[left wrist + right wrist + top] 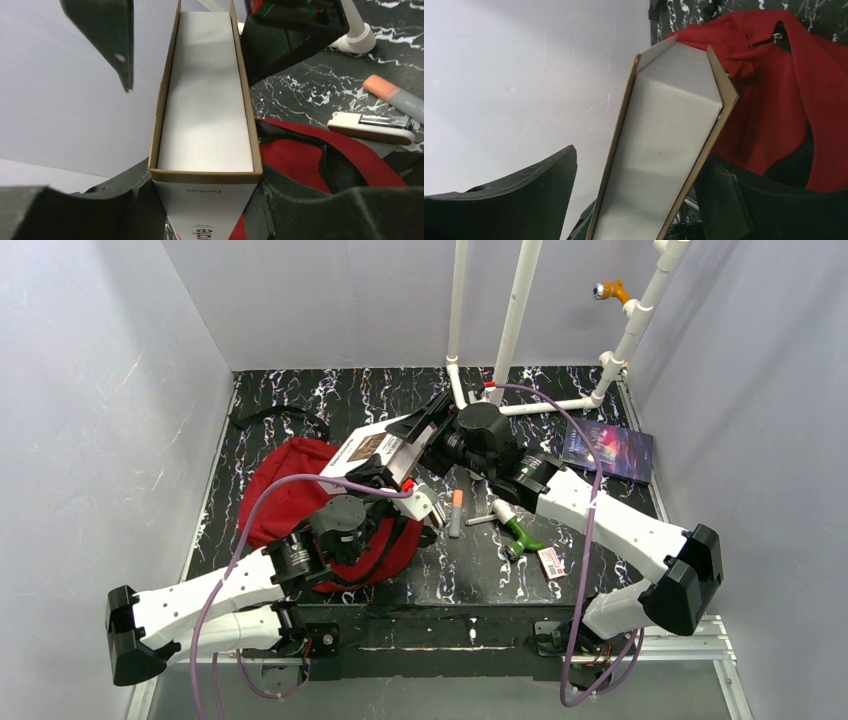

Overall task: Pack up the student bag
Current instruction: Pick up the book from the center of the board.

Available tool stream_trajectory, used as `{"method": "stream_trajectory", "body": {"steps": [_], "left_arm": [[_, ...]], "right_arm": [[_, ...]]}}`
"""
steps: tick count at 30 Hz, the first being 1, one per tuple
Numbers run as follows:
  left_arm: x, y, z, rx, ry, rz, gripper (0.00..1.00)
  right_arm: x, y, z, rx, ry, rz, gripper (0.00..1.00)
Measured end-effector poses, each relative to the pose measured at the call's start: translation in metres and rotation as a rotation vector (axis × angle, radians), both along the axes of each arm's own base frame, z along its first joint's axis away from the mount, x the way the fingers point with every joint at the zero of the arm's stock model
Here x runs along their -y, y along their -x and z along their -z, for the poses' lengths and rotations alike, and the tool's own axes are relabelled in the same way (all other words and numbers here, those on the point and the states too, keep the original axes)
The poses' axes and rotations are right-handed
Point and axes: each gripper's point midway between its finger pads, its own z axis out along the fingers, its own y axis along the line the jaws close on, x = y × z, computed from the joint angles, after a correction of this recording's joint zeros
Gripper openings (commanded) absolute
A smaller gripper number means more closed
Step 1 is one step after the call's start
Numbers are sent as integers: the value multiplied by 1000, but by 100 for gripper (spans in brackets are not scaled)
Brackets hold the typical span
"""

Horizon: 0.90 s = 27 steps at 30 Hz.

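While the left gripper (pixel 205 200) pinches one end of the book (pixel 375 450) and the right gripper (pixel 644 160) stands wide open round the other, the bag (pixel 285 495) lies under the pinched end, in line with the book.

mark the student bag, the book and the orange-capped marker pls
student bag (pixel 280 515): top view, bare red fabric
book (pixel 205 100): left wrist view, white page edges
marker (pixel 456 515): top view, grey barrel

arms (pixel 610 520): white shells, black joints | cables (pixel 255 510): lilac (one per arm) | hand fingers (pixel 524 200): black, seemingly matte
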Motion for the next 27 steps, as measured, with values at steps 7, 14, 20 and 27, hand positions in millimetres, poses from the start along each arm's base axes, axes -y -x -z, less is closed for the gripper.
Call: {"method": "stream_trajectory", "body": {"steps": [7, 14, 20, 27], "left_arm": [[4, -2, 7, 5, -65, 9, 28], [4, 11, 22, -86, -76, 70, 90], [9, 66, 7, -307, 152, 301, 98], [-5, 97, -15, -550, 405, 267, 98]], "right_arm": [[2, 1, 23, -66, 35, 54, 48], [2, 3, 41, -107, 10, 80, 33], [12, -4, 59, -59, 91, 81, 22], [26, 1, 60, 191, 317, -71, 17]]}}
